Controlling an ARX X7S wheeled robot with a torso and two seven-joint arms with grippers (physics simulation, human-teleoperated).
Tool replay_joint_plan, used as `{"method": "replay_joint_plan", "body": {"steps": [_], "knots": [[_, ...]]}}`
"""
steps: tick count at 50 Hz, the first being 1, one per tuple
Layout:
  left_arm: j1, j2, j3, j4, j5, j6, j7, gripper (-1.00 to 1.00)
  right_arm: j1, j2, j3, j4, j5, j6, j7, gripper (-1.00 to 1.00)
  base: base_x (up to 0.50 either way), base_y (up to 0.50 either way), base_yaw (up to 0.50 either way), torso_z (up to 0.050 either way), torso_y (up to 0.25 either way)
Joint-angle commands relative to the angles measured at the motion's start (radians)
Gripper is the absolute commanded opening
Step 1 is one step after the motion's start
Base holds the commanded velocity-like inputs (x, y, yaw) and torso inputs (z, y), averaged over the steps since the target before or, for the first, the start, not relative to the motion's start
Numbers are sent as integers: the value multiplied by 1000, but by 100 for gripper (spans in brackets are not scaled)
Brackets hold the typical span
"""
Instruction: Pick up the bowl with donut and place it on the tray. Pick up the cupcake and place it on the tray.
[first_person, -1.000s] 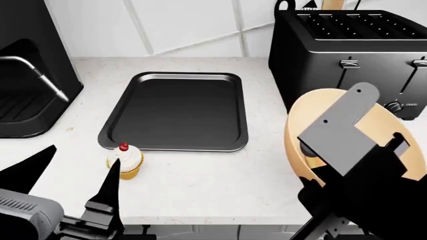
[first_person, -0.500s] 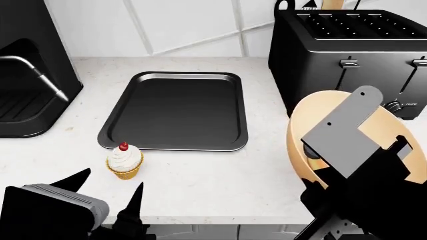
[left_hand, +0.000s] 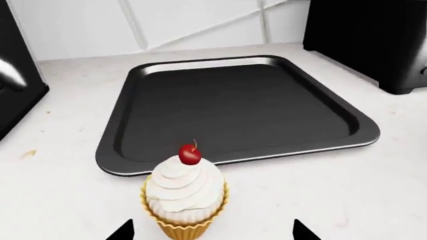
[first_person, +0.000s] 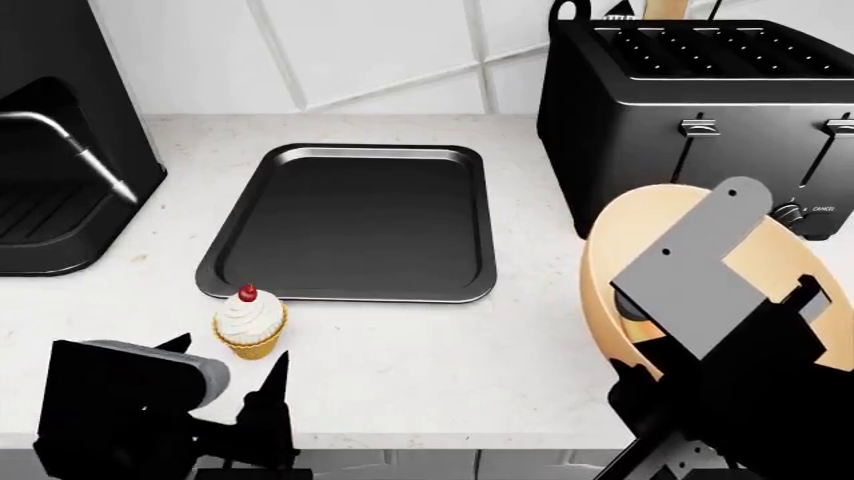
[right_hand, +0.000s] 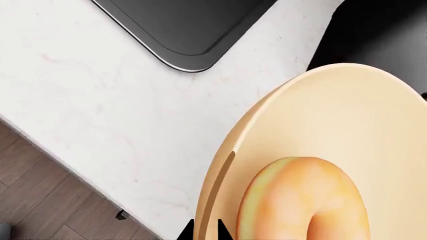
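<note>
bowl (first_person: 627, 270) tilted, donut (right_hand: 303, 200) inside | cupcake (left_hand: 185, 197) upright beside tray (left_hand: 240, 107), apparently untouched

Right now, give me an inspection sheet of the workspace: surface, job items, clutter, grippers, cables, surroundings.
Surface: white marbled counter.
Tray: flat on the counter, nothing on it.
Cupcake: upright on the counter beside the tray's near edge, not on it.
Bowl: right of the tray, donut inside.
Clutter: black toaster behind the bowl, black appliance left of the tray.
Left gripper: open, fingertips either side of the cupcake, apart from it.
Right gripper: fingertips straddle the bowl's rim; grip cannot be told.
Cables: nothing seen.
Surroundings: white tiled wall, wood floor.
</note>
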Motion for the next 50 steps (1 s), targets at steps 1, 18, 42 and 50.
{"method": "replay_joint_plan", "body": {"steps": [1,18,42,50], "knots": [[-63,27,0,-66,-26,-45,-2,100,4,12,5,3,-38,12,-7,-100,0,0,0,15,0],[-152,98,32,-147,-4,-127,5,100,-12,9,12,15,-76,22,-41,-100,0,0,0,0,1],[-206,182,84,-226,43,-189,32,100,-60,39,27,-5,-138,9,-93,-100,0,0,0,0,0],[-223,207,98,-259,55,-205,41,100,-79,49,30,-11,-162,7,-111,-100,0,0,0,0,1]]}}
